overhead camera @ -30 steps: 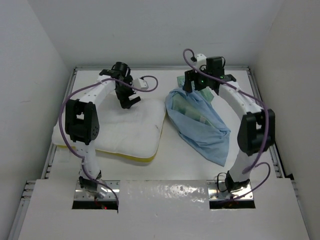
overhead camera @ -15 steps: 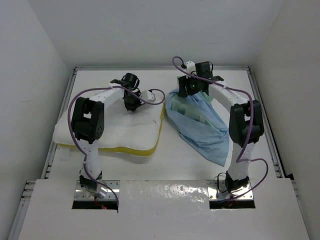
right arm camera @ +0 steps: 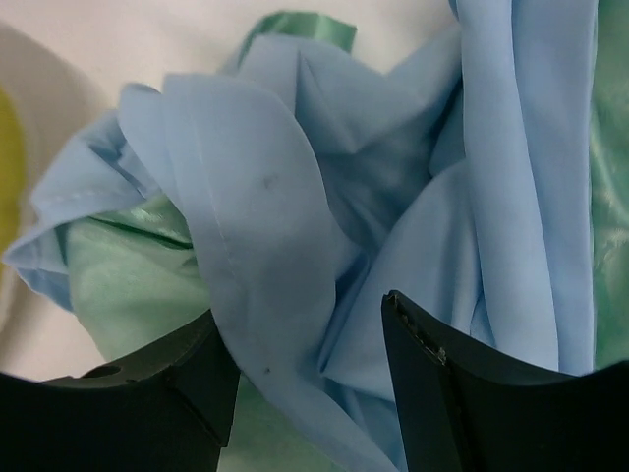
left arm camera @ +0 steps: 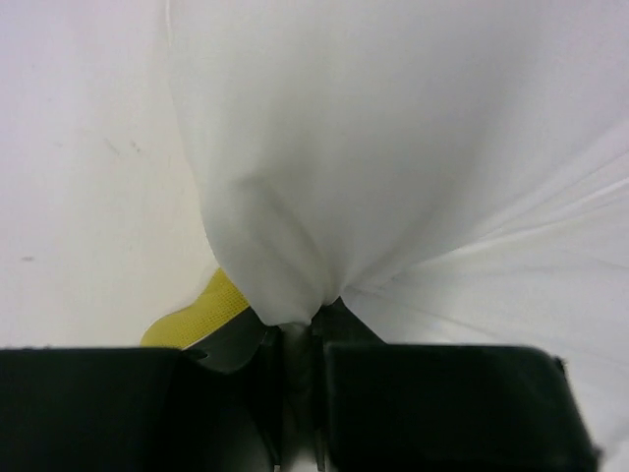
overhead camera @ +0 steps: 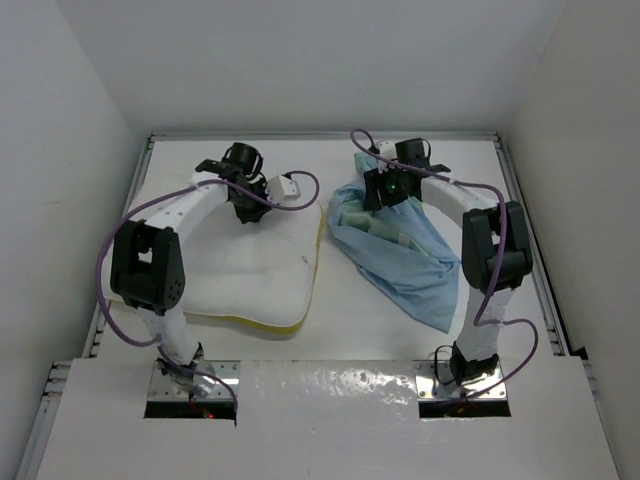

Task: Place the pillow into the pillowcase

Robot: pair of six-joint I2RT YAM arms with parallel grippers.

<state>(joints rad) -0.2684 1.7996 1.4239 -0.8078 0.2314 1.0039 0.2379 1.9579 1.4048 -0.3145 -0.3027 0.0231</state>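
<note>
Up top: pillow (overhead camera: 250,270) on the worktop (overhead camera: 340,305), pillowcase (overhead camera: 410,260) just right of it. Left wrist: my left end effector (left arm camera: 295,332) pinches thin pillow skin and may slip. Right wrist: my right end effector (right arm camera: 300,317) gapes over folds and risks clamping both layers.

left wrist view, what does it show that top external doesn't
Only the left wrist: the left gripper shut on a pinch of the pillow, creases fanning out, the yellow band beside the fingers. Only top external: the pillowcase lying to the pillow's right, with the right gripper at its far end. Both: the white pillow itself.
</note>
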